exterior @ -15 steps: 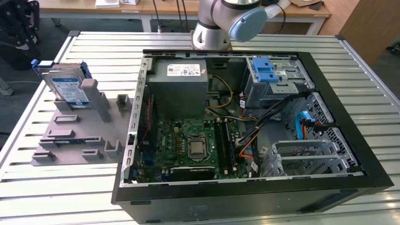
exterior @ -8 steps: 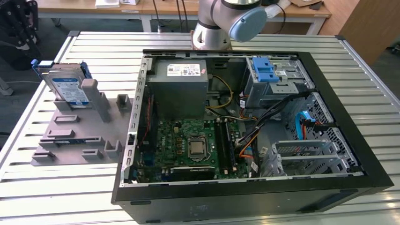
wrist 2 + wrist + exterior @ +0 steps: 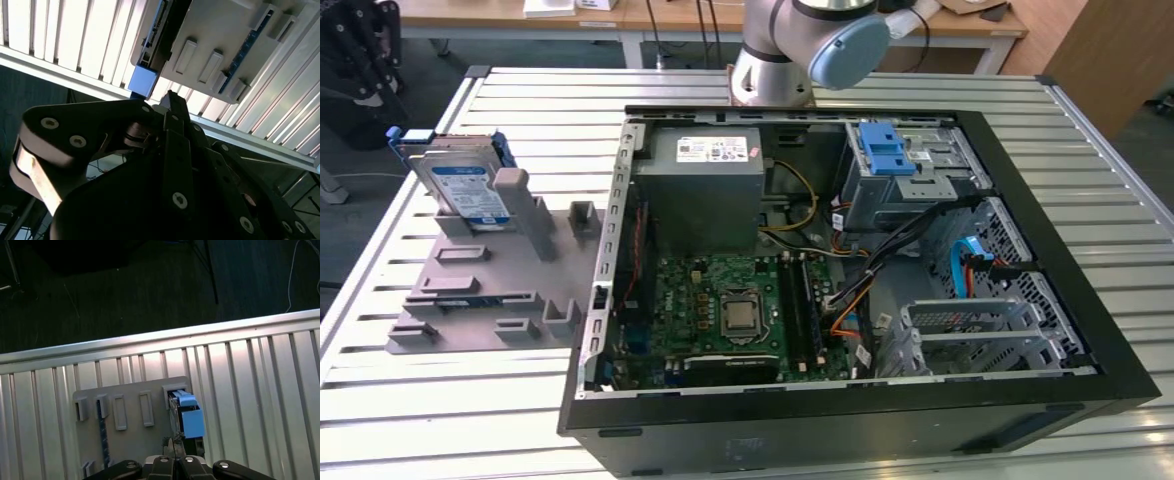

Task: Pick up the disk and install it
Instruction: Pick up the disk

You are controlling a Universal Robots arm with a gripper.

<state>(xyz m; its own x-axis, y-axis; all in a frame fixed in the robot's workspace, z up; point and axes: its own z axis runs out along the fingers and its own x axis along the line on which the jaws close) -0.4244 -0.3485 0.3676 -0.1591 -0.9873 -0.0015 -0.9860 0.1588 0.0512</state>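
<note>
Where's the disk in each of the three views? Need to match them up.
Exterior view: the disk stands on edge in the grey fixture plate, at the exterior view's left, outside the PC case.
First wrist view: the disk sits at the plate's corner, just ahead of the hand.
Second wrist view: the disk is seen edge-on, its blue carrier end nearest the hand.
Shared landmark: the slotted grey fixture plate.
</note>
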